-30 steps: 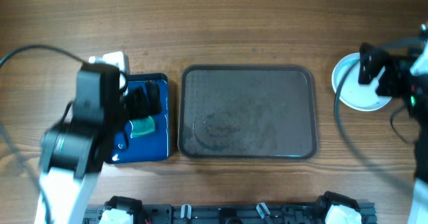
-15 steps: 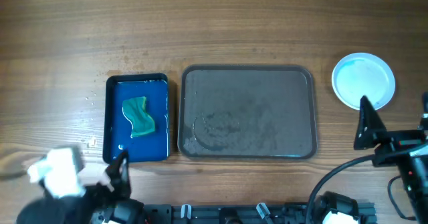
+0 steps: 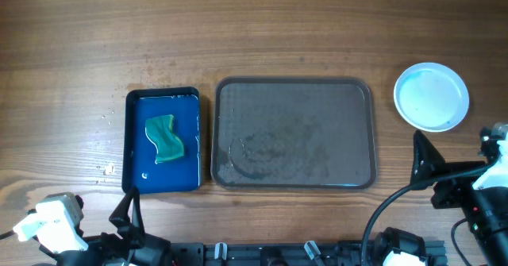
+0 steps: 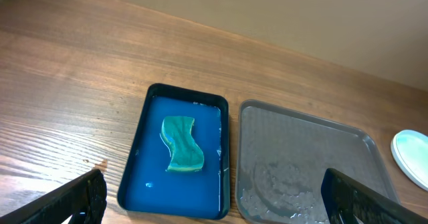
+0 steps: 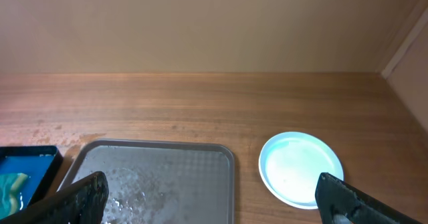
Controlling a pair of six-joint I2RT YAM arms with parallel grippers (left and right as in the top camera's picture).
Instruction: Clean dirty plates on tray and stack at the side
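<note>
1. Plate (image 3: 432, 97) first: round, white, faint pale-blue tint, flat on the desk (image 3: 262, 28) at the far right. Well clear of the tray's right rim, touching nothing. Whether more plates lie stacked beneath, cannot tell from above.
2. Same plate in the right wrist view, low and right of centre, with a thick white edge showing.
3. Over to the tray (image 3: 294, 133): big, dark brown-grey, rounded corners, raised rim, lying mid-desk. Wet patch with beads of water in its near-left part, clearest in the left wrist view.
4. Just left of it, a smaller blue tray (image 3: 190, 171), long sides parallel, only a thin strip of desk between the 2. A few clear droplets on its floor.
5. Green sponge (image 3: 163, 138) lying in that blue tray, wavy-edged, roughly centred, a little toward the far end.
6. A few specks and droplets on the wood left of the blue tray.
7. Left end effector (image 4: 212, 187): down at the near-left edge of the desk, short of the blue tray's near corner. Jaws spread wide, nothing between them, nothing touched.
8. Right end effector (image 5: 210, 187): at the near-right edge, on the near side of the plate and apart from it. Jaws spread wide as well, gripping nothing.
9. Black cables trailing from both arms along the near edge.
</note>
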